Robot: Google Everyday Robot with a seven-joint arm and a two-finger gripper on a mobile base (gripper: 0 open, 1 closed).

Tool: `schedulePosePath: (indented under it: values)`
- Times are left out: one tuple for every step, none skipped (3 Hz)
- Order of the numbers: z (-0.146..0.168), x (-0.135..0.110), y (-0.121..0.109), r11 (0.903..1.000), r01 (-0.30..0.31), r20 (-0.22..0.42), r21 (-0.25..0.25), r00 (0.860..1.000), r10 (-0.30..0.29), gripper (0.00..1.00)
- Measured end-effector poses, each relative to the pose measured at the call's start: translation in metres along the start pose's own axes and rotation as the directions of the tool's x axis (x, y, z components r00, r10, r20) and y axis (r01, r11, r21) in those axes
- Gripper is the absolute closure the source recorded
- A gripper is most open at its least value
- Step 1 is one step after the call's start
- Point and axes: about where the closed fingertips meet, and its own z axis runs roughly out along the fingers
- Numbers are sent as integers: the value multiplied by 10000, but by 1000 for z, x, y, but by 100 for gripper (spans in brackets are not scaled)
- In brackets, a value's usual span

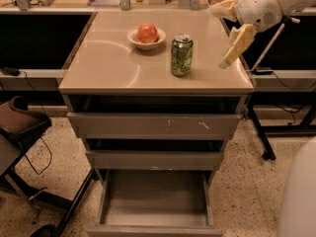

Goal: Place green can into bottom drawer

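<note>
The green can [181, 55] stands upright on the cabinet top [108, 63], right of centre. My gripper [216, 37] hangs over the right side of the cabinet top, a short way to the right of the can and apart from it. It is open and empty, with one finger pointing left and the other slanting down-left. The bottom drawer [155, 201] is pulled out wide below; its flat grey inside is bare.
A white bowl with a red apple [146, 36] sits just left of and behind the can. The top drawer [153, 125] and middle drawer [154, 159] stick out slightly. A chair [19, 127] stands at the left, and table legs [259, 132] at the right.
</note>
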Motion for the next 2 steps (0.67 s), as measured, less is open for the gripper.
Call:
schedulePosePath:
  values:
    - [-4,-5,-10,9995,98,147,313,9998,-103,0]
    - [-1,-3,-13,9991,-25,263,423,9997,14,0]
